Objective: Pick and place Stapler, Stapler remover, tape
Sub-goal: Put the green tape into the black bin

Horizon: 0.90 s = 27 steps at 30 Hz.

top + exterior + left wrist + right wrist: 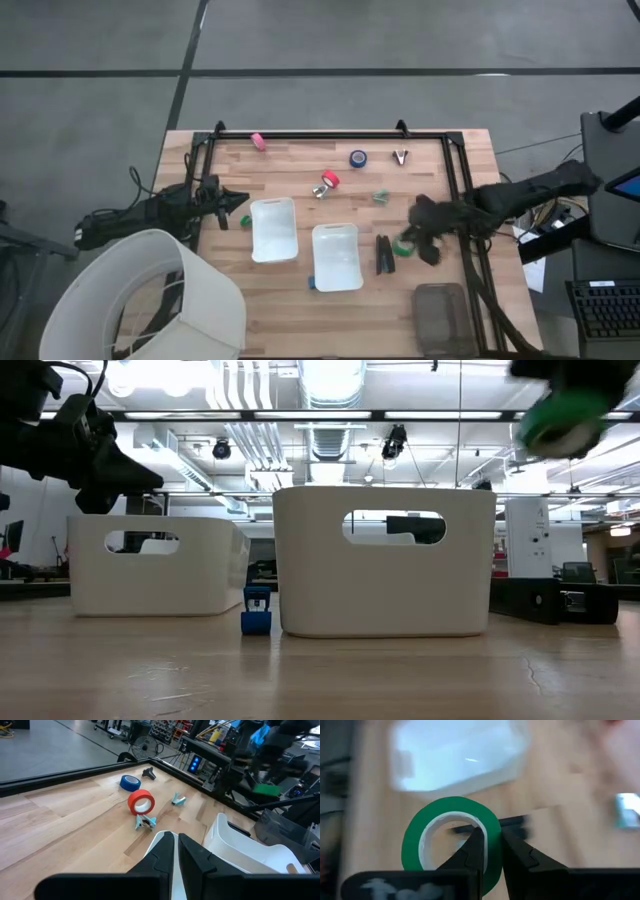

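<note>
Right hand (490,851) carries the green tape roll (451,837) above the bench, close to the right tray.

The right hand's fingers are nearly shut, pinching the wall of the green tape roll, one finger inside the ring, and it hangs lifted off the bench (300,325) just beside the stapler (384,254). To do this step well, I think the roll should travel level over the rim of the right tray (336,257) and be released low inside; the blurred wrist view makes the exact height uncertain. The stapler lies a small gap away from this tray's side, so little room there. Farther on, the left tray (273,229), red roll (330,179) and blue roll (358,158) lie well apart. The left hand (237,200) waits at the left edge, fingers nearly closed and empty.
</note>
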{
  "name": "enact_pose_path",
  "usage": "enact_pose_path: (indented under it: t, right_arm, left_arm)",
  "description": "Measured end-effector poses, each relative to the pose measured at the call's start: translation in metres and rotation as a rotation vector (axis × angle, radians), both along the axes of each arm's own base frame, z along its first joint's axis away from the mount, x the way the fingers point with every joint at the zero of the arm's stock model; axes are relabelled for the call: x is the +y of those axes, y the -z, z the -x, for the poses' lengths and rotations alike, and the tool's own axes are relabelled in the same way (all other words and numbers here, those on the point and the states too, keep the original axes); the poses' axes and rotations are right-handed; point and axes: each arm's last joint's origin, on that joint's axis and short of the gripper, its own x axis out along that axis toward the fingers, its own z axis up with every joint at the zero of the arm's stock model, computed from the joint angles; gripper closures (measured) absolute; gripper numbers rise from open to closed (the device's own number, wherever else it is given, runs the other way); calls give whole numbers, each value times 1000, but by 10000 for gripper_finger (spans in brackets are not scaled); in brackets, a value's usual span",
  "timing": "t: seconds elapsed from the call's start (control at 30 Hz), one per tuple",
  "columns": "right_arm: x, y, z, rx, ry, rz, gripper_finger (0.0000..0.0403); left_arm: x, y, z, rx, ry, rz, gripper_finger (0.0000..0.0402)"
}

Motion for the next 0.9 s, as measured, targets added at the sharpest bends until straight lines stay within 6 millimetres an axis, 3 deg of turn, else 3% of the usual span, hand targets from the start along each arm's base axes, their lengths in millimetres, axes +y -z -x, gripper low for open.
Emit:
enact_pose_path:
  t: [0.13,0.3,0.53,0.9]
  right_arm:
    - [25,-10,23,-49,-119,-83,364]
    - [54,-6,38,-36,-188,-75,364]
    - [87,17,46,142,-158,-80,364]
    - [115,57,41,434,-70,-47,355]
  left_arm:
    - [0,0,0,0,0,0,374]
    - [0,0,0,0,0,0,374]
    - [0,0,0,0,0,0,374]
    - [0,0,0,0,0,0,374]
